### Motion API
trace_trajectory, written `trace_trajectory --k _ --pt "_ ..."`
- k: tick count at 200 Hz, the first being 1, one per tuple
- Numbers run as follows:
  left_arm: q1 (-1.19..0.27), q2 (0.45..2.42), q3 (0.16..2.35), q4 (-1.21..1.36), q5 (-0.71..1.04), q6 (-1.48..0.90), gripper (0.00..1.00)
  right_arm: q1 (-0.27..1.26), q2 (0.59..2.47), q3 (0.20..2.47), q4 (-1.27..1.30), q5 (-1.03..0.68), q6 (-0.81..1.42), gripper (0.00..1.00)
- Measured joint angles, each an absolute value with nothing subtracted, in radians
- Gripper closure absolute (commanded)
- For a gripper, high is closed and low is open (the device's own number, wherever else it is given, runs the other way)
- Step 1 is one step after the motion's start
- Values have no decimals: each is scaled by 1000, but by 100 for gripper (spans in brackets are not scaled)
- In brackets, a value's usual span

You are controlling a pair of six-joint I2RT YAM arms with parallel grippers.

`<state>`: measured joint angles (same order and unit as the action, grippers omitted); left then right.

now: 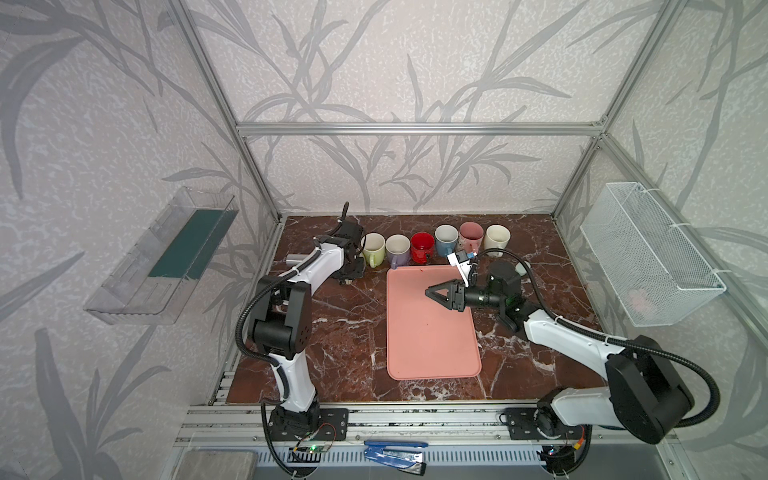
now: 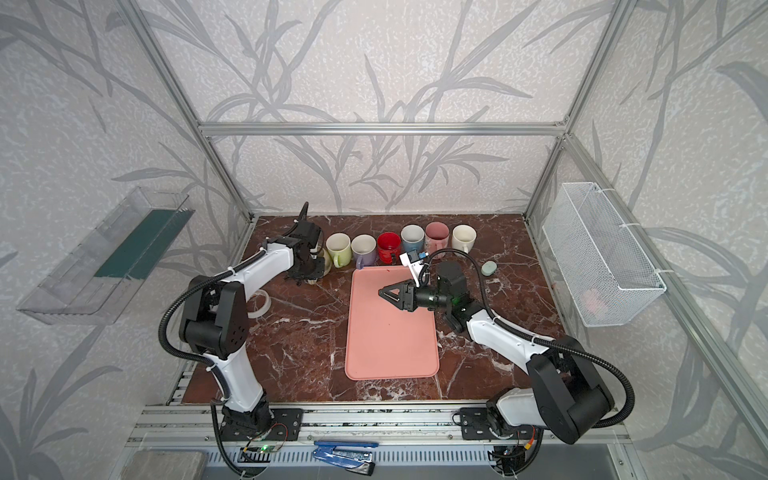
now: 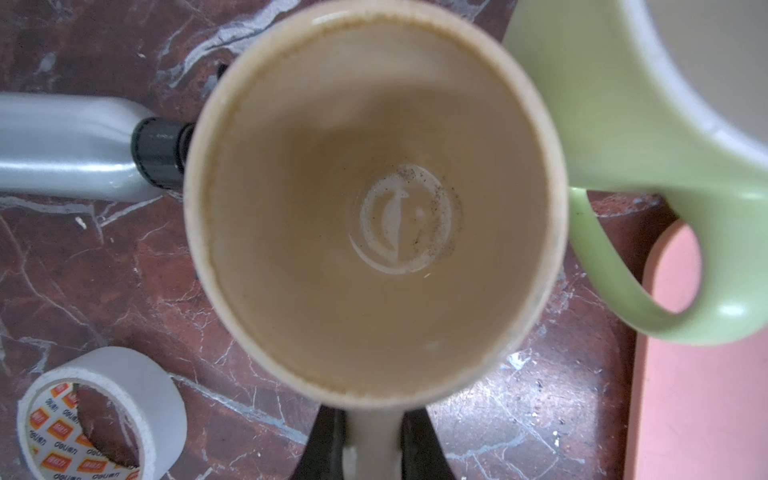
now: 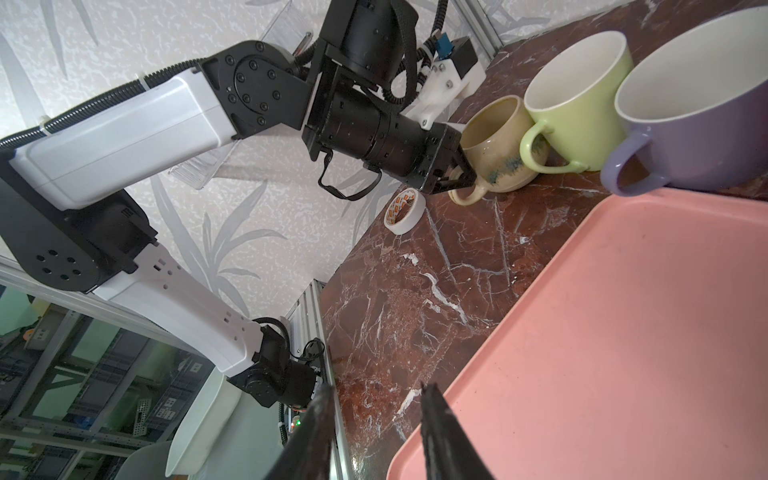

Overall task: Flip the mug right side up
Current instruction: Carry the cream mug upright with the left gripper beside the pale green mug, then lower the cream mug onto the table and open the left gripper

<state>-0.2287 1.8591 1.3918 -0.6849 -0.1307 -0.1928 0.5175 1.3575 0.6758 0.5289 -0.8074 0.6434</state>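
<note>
The mug is beige with a stained inside. It stands mouth up on the marble table, against a light green mug. My left gripper is shut on its handle, one black finger on each side. The right wrist view shows the same grip: the left gripper on the handle of the mug. In both top views the left gripper covers most of the mug. My right gripper hangs open over the pink tray, with nothing between its fingers.
Upright mugs line the back: green, purple, red, blue, pink, cream. A tape roll and a silver bottle lie left of the mug. A wire basket hangs on the right wall.
</note>
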Motion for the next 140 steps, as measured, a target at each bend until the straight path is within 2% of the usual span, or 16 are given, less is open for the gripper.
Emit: trace_trajectory --k 81,123,140 --pt "-263 1859 1357 -655 -208 -175 75 517 1357 676 553 -813 666 64" --pt "-271 1851 1354 -635 -229 -183 66 517 1357 676 556 -813 669 64" --pt "-271 1837 1340 -626 -234 -188 50 517 1357 676 555 -813 669 63"
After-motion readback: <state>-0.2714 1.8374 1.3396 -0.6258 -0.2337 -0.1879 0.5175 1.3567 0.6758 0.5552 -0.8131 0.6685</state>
